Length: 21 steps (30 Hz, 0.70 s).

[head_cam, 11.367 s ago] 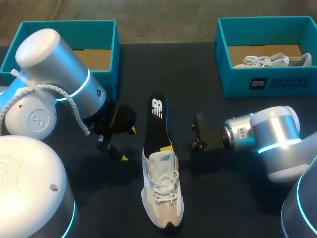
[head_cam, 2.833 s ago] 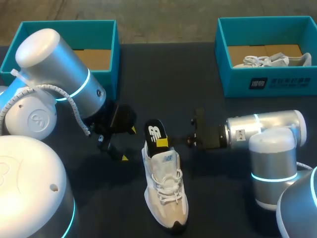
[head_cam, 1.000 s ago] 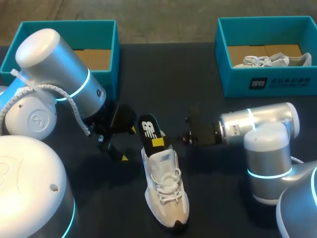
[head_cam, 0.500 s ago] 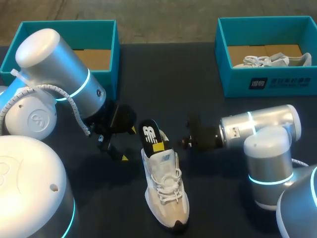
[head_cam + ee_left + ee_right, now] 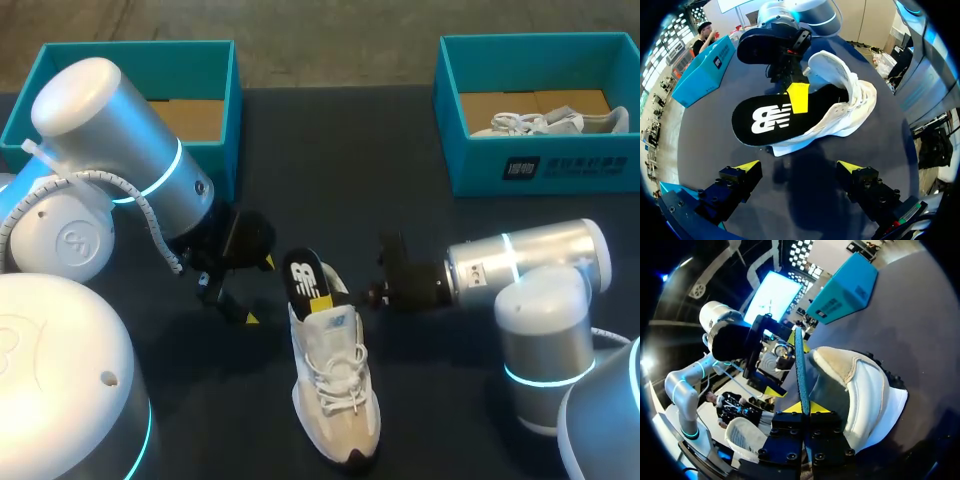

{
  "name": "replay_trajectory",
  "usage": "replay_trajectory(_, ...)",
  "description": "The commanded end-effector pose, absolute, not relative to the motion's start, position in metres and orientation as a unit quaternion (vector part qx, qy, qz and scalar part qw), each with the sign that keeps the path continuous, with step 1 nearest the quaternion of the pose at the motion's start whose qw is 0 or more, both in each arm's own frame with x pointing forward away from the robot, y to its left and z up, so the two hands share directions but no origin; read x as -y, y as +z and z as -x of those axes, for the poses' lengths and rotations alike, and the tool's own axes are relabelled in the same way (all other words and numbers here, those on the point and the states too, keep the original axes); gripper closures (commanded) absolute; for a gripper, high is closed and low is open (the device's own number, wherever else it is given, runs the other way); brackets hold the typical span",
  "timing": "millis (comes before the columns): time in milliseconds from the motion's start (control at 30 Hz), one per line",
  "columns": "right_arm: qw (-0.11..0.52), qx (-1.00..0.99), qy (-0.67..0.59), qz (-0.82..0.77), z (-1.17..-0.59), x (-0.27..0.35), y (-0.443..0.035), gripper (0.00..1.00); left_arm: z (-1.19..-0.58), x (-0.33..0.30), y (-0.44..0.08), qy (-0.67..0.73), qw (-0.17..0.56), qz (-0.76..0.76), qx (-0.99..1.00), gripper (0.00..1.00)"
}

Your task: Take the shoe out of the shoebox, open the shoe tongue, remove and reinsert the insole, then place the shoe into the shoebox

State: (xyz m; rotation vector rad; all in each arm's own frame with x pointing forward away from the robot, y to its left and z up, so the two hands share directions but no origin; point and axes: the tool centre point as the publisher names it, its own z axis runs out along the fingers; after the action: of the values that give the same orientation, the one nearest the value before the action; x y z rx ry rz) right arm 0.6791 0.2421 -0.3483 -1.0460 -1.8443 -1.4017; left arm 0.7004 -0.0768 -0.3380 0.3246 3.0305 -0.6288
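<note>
- Since earlier, insole (image 5: 303, 275) has slid deeper into the shoe (image 5: 335, 390), its heel end sticking out.
- Right claw (image 5: 804, 407) pinches the insole's edge.
- Left claw (image 5: 797, 167) hangs open, just left of the shoe on the surface (image 5: 400, 180).

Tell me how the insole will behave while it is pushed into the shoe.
The insole looks thin edge-on in the right gripper, so it probably bends if jammed. It juts from the shoe without drooping, so it is likely light and springy. Nothing pins the shoe, so it may slide.
</note>
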Motion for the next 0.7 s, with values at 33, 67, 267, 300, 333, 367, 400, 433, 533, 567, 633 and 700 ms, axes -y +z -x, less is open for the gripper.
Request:
replay_trajectory(33,0.278,0.694,-0.541,0.385,-0.678,-0.246,-0.348,0.76,-0.700,0.077,-0.338,-0.201,0.015,-0.104,-0.974,0.00)
replay_trajectory(67,0.271,0.695,-0.543,0.384,-0.680,-0.246,-0.346,0.65,-0.700,0.077,-0.338,-0.201,0.015,-0.104,-0.974,0.00)
replay_trajectory(267,0.247,0.705,-0.564,0.353,-0.690,-0.247,-0.336,0.70,-0.700,0.077,-0.338,-0.201,0.015,-0.104,-0.974,0.00)
replay_trajectory(300,0.247,0.706,-0.565,0.350,-0.692,-0.247,-0.336,0.70,-0.700,0.077,-0.338,-0.201,0.015,-0.104,-0.974,0.00)
replay_trajectory(333,0.246,0.706,-0.565,0.349,-0.693,-0.247,-0.335,0.71,-0.700,0.077,-0.338,-0.201,0.015,-0.104,-0.974,0.00)
replay_trajectory(367,0.246,0.706,-0.566,0.348,-0.695,-0.247,-0.335,0.72,-0.700,0.077,-0.338,-0.201,0.015,-0.104,-0.974,0.00)
replay_trajectory(400,0.246,0.707,-0.566,0.347,-0.697,-0.248,-0.335,0.75,-0.700,0.077,-0.338,-0.201,0.015,-0.104,-0.974,0.00)
replay_trajectory(433,0.246,0.707,-0.566,0.347,-0.699,-0.247,-0.335,0.82,-0.700,0.077,-0.338,-0.201,0.015,-0.104,-0.974,0.00)
replay_trajectory(533,0.250,0.708,-0.563,0.346,-0.703,-0.247,-0.336,1.00,-0.700,0.077,-0.338,-0.201,0.015,-0.104,-0.974,0.00)
replay_trajectory(567,0.251,0.708,-0.562,0.346,-0.704,-0.246,-0.337,1.00,-0.700,0.077,-0.338,-0.201,0.015,-0.104,-0.974,0.00)
replay_trajectory(633,0.257,0.706,-0.558,0.351,-0.707,-0.245,-0.340,1.00,-0.700,0.077,-0.338,-0.201,0.015,-0.104,-0.974,0.00)
replay_trajectory(700,0.262,0.704,-0.556,0.356,-0.707,-0.244,-0.341,1.00,-0.700,0.077,-0.338,-0.201,0.015,-0.104,-0.974,0.00)
